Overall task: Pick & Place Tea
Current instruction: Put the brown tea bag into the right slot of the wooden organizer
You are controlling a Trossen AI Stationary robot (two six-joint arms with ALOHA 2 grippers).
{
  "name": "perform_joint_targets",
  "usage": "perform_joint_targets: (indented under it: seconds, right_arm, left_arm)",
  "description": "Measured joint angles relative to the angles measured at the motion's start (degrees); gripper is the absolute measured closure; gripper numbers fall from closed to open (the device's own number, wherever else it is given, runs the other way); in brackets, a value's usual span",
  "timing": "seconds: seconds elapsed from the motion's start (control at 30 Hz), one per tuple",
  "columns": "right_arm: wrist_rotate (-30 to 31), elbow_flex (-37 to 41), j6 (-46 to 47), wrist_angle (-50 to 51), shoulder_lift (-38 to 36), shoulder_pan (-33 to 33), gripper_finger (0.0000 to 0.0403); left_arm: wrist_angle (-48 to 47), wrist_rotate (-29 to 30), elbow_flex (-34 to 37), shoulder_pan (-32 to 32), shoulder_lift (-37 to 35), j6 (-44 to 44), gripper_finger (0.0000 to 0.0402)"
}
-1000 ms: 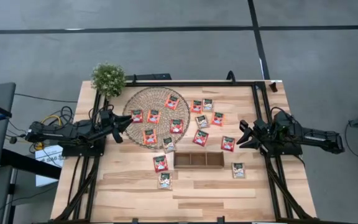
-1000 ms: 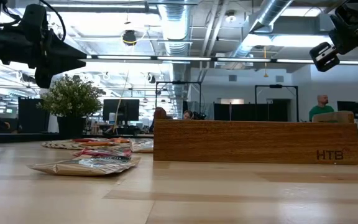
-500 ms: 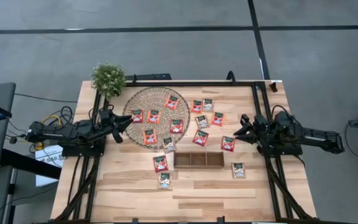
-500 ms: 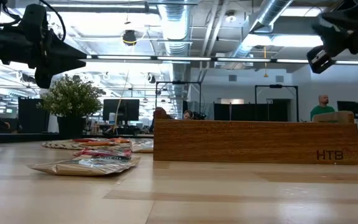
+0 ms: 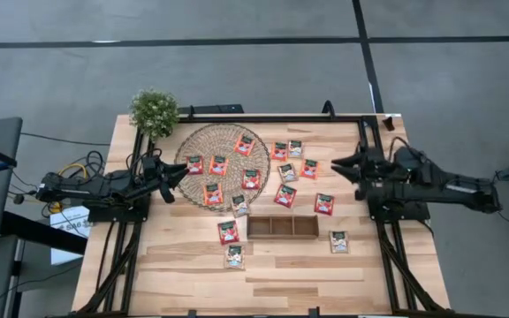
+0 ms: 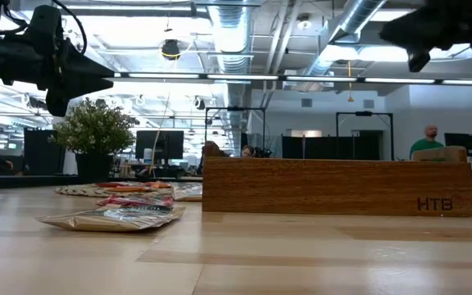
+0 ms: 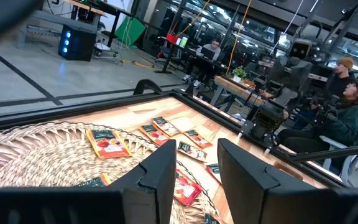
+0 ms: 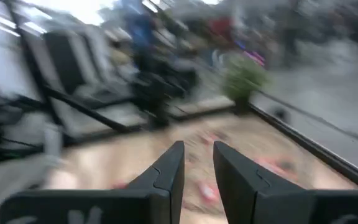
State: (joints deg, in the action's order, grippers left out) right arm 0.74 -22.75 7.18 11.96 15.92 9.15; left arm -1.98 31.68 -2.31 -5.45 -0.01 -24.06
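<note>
From above: right claw now swung toward the table's far edge and pointing toward the sachets beside the mat; arm stretched longer than a second ago. Left claw unmoved at the mat's rim. Sachets scattered as before: some on the mat, more on bare wood right of it, three near the tray; none in the tray yet.

From table height: right arm blurred high at the upper right, shifted inward; nearest sachets flat on the wood, tray wall beyond.

Left wrist: fingers parted a little, nothing between, hovering over mat and red sachets.

Right wrist: heavy motion blur; fingers slightly apart, nothing pinched, sachets as red smears ahead.

Likely meaning: approach to a first pick just starting, probably at the cluster right of the mat.
</note>
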Motion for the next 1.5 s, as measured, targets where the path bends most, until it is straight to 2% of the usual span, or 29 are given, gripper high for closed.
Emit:
perform_joint_targets:
  seconds: [0.13, 0.27, 0.53, 0.7, 0.97, 1.1, 1.23, 1.37, 1.5]
  right_arm:
    - [4.97, -9.08, -0.3, 10.12, 10.8, 1.54, 0.0326]
    - [5.92, -17.12, -2.91, 17.99, 21.01, 4.86, 0.0326]
    - [5.18, -28.79, -16.73, 19.24, 39.7, 12.12, 0.0326]
    - [-0.69, -34.28, -23.53, 19.47, 46.89, 16.39, 0.0326]
    - [-11.31, -36.78, -24.13, 21.46, 53.09, 27.08, 0.0322]
    - [-12.57, -36.78, -24.15, 23.0, 56.6, 30.69, 0.0293]
    - [-12.45, -36.8, -25.48, 23.82, 61.22, 30.85, 0.0237]
    - [-6.32, -37.15, -29.27, 23.57, 66.63, 29.06, 0.0183]
    - [-2.53, -40.28, -32.42, 24.54, 71.96, 28.14, 0.0165]
  left_arm:
    - [0.02, 0.0, 0.0, 0.0, 0.0, 0.01, 0.0291]
    - [0.02, 0.0, 0.0, 0.01, 0.0, 0.01, 0.0291]
    - [2.49, -0.03, 0.16, 0.01, 0.0, 0.03, 0.0291]
    - [3.01, 0.02, 0.2, -0.01, 0.0, -0.97, 0.0291]
    - [3.21, 0.02, 0.2, 0.01, 0.0, -1.06, 0.0291]
    - [3.26, 0.02, 0.2, 0.01, 0.0, -1.06, 0.0291]
    - [3.32, 0.02, 0.2, 0.01, 0.0, -1.06, 0.0292]
    - [3.35, 0.02, 0.17, -0.01, 0.0, -1.05, 0.0291]
    - [3.39, 0.02, 0.15, 0.0, 0.0, -1.04, 0.0291]
